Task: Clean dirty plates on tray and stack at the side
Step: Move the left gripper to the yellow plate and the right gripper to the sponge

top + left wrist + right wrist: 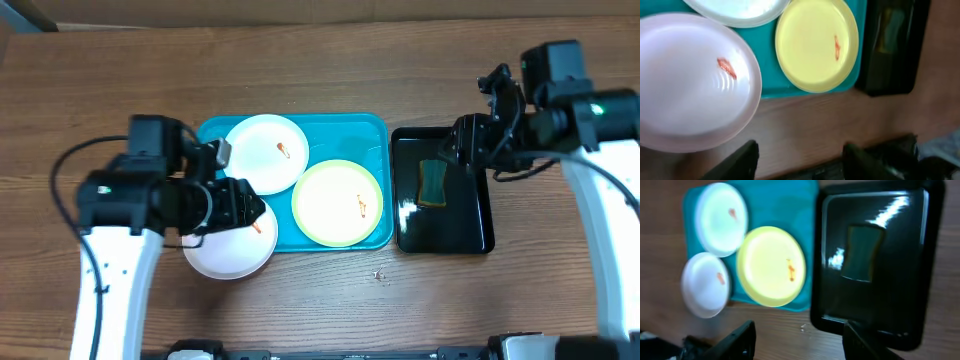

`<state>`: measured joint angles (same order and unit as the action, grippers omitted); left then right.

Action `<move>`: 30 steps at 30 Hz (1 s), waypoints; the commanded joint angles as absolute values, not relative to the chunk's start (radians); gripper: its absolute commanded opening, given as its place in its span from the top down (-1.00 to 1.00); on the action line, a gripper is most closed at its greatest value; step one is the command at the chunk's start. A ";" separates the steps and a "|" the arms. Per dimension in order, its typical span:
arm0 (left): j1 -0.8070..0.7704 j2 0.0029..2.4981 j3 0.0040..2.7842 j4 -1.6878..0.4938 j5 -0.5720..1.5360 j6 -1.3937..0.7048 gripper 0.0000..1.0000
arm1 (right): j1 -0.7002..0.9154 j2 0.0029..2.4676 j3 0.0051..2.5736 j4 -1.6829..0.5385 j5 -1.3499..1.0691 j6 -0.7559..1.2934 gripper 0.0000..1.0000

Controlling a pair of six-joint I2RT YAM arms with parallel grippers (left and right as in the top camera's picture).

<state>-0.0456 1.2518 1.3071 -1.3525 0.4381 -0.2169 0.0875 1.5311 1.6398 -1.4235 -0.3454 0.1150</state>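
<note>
Overhead, three plates [338, 203] were seen on the tray [370, 135], one overhanging; left gripper [800, 148] and right gripper [799, 327] were found part-open, empty.

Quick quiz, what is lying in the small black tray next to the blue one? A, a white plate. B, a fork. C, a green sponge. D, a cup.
C: a green sponge lies alone in the black tray, as the overhead and right wrist views both show.
</note>
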 commanded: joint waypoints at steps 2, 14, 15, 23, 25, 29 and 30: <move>-0.140 1.254 1.132 -1.150 0.356 -0.319 0.03 | 0.092 1.607 1.610 -1.418 -0.209 0.215 -0.25; -0.338 1.465 1.011 -0.825 0.220 -0.405 -0.25 | 0.160 1.659 1.254 -1.040 -0.120 0.271 -0.28; -0.344 1.486 1.011 -0.815 0.206 -0.405 -0.26 | 0.169 1.662 1.223 -0.997 -0.120 0.271 -0.26; -0.348 1.580 1.011 -0.758 0.191 -0.404 -0.32 | 0.256 1.694 0.973 -0.657 -0.008 0.383 -0.08; -0.348 1.580 1.011 -0.750 0.191 -0.404 -0.35 | 0.269 1.715 0.949 -0.636 -0.003 0.402 0.04; -0.348 1.580 1.011 -0.729 0.179 -0.405 -0.38 | 0.278 1.757 0.934 -0.639 -0.001 0.401 0.48; -0.348 1.580 1.011 -0.727 0.175 -0.405 -0.37 | 0.278 1.760 0.934 -0.641 -0.001 0.401 0.92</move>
<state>-0.3454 1.5730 1.0187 -0.7361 0.2001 -0.3912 0.2695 1.7267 0.9558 -0.6308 -0.0067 0.3752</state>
